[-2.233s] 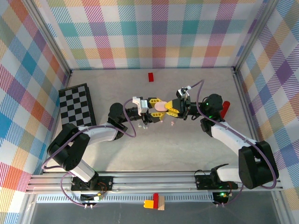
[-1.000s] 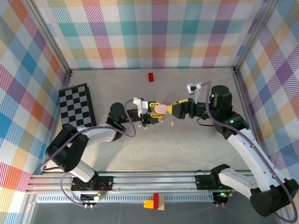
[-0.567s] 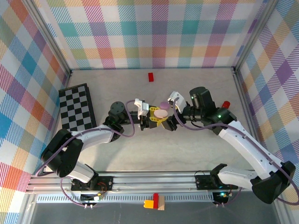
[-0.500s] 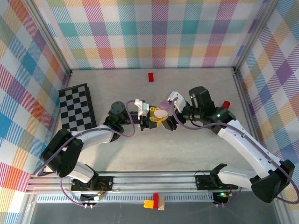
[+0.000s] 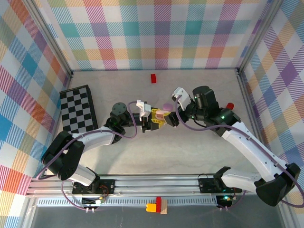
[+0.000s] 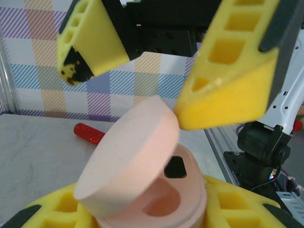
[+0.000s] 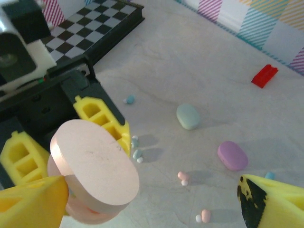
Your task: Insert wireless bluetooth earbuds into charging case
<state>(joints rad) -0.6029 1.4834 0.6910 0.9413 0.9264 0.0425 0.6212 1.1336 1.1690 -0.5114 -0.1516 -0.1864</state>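
Turn of the right gripper (image 5: 167, 117): seen from above, it has been turned beside the pink charging case (image 5: 160, 114), which is clamped in the left gripper (image 5: 153, 119). From the left wrist, the case's lid is seen tilted open, so loading is judged possible. From the right wrist, the earbuds (image 7: 183, 176) are shown loose on the surface (image 7: 190, 57), below the right gripper, which is spread apart and empty.

raised lid of pink case (image 7: 94, 159) inside spread right tool (image 7: 152, 187), earbuds (image 7: 182, 175) littering table (image 7: 190, 61) beneath
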